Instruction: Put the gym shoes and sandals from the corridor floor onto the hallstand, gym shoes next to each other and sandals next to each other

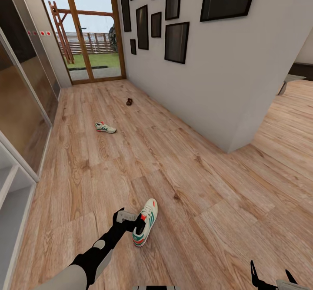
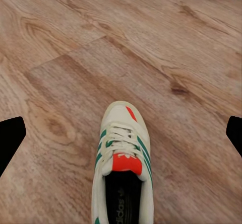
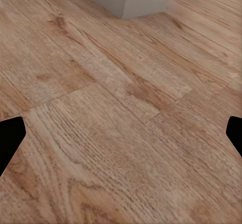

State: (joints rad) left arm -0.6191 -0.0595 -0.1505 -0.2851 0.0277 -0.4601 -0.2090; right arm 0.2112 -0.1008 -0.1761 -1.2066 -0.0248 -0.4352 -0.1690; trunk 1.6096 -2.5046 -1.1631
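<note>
Wood-plank corridor floor (image 1: 187, 151) — pale wall (image 1: 226, 86), glass door (image 1: 93, 29) at far end

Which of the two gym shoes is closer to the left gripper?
The near shoe, right beside the left gripper and between its open fingers in the wrist view. The other shoe lies far up the corridor.

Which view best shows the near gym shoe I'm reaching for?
The left wrist view: the near gym shoe sits centred between the open left gripper fingers, laces and tongue clear. The head view shows it smaller, beside the gripper. The right wrist view looks at floor.
</note>
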